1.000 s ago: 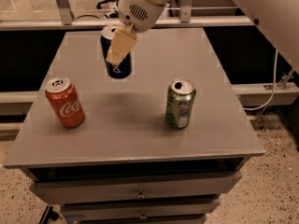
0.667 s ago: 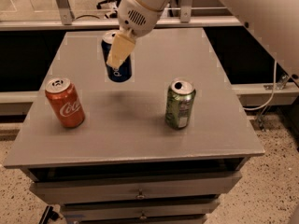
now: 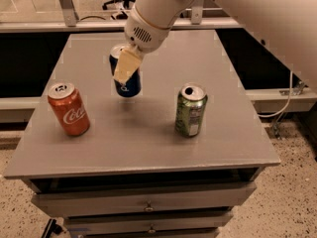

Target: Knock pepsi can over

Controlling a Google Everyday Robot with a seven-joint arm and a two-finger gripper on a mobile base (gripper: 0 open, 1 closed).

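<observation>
The dark blue pepsi can (image 3: 132,86) is held above the grey table (image 3: 148,133) left of centre, leaning slightly with its silver top towards the back left. My gripper (image 3: 126,68) comes down from the white arm at the top and lies against the can's front, covering its middle. The can's base is clear of the table.
An orange-red Coca-Cola can (image 3: 69,108) stands upright at the front left. A green can (image 3: 190,110) stands upright to the right of the pepsi can. The table's front edge (image 3: 143,166) has drawers below it. A metal rail runs behind the table.
The gripper and the pepsi can have moved slightly down towards the table, and the can leans a little more. The other two cans have not moved.
</observation>
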